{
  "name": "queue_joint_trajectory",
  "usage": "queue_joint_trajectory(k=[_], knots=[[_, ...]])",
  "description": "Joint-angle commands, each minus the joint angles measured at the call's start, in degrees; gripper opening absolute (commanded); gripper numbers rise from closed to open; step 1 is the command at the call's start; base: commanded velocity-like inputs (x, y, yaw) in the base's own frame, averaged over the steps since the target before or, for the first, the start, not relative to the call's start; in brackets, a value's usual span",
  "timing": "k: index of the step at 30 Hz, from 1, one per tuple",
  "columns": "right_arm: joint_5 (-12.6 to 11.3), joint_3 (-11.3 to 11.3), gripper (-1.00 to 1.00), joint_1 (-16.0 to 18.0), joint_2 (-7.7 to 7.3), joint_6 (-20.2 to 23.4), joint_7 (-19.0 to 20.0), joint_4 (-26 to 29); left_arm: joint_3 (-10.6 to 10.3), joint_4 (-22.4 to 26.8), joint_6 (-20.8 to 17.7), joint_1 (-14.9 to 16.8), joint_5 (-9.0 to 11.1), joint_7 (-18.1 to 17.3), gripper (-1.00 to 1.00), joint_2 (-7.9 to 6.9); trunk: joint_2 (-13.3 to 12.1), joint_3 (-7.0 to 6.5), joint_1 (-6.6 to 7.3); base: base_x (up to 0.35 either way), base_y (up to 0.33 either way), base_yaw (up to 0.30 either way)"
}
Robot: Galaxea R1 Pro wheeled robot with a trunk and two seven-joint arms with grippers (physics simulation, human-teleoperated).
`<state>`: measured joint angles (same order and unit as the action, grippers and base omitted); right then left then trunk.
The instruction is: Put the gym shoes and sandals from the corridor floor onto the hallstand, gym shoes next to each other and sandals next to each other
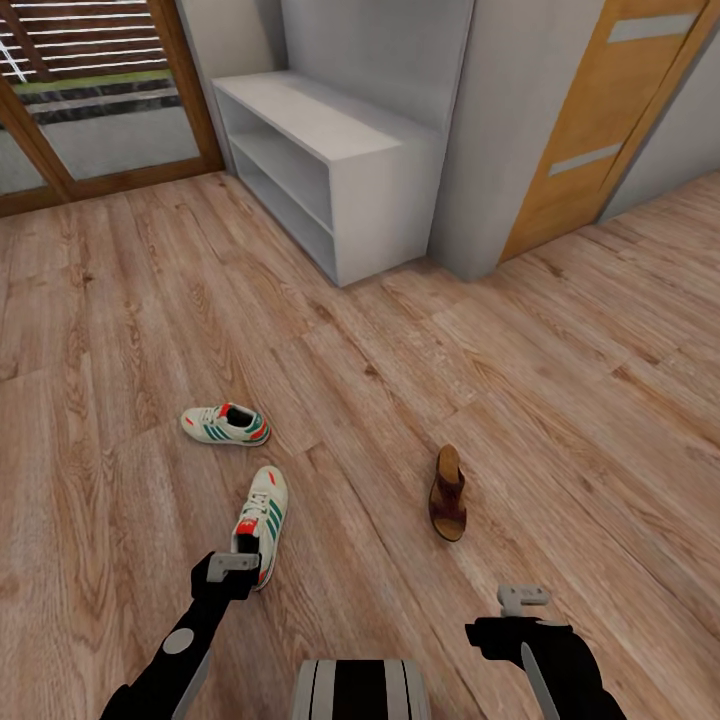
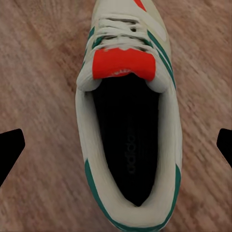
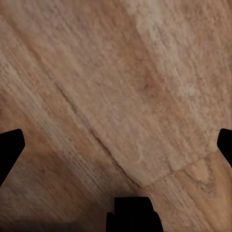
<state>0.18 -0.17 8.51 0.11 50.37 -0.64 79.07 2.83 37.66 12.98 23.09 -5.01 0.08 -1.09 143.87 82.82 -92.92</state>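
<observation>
Risk sits low and left of centre in the head view, where the wide-open left gripper [image 1: 240, 566] straddles the near gym shoe [image 1: 262, 518] heel on the corridor floor [image 1: 400, 400]: closing on the soft collar may slip, while the right gripper [image 1: 522, 598] idles open.

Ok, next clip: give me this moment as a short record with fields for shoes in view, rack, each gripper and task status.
gym shoes: two on the corridor floor; far gym shoe, near gym shoe, set apart and at an angle
sandal: one brown sandal on the floor, to the right
shoe rack: pale grey hallstand against the wall, nothing visible on its shelves
left gripper: open above the near gym shoe's heel, fingers wide of it in the wrist view
right gripper: open over bare floor
status: no shoe on the rack
</observation>
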Motion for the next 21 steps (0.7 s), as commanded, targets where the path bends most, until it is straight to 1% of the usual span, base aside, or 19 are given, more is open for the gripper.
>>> queue_joint_trajectory(k=[1,7,21], knots=[[0.0,0.0,1.0,0.0,0.01,0.3,-0.1,0.1,0.1,0.0,0.2,0.0,-0.5,0.0,1.0,0.03,0.0,0.03,0.01,0.0,0.0,0.0],[0.0,0.0,1.0,0.0,0.0,0.3,-0.1,0.1,0.2,0.0,0.2,0.0,-0.5,0.0,1.0,0.03,0.0,0.08,0.01,0.0,0.0,0.0],[0.0,-0.1,1.0,0.0,0.02,0.3,-0.2,0.1,0.2,-0.2,0.3,0.0,-0.5,0.0,1.0,0.03,0.2,4.34,-0.35,0.0,0.0,0.0]])
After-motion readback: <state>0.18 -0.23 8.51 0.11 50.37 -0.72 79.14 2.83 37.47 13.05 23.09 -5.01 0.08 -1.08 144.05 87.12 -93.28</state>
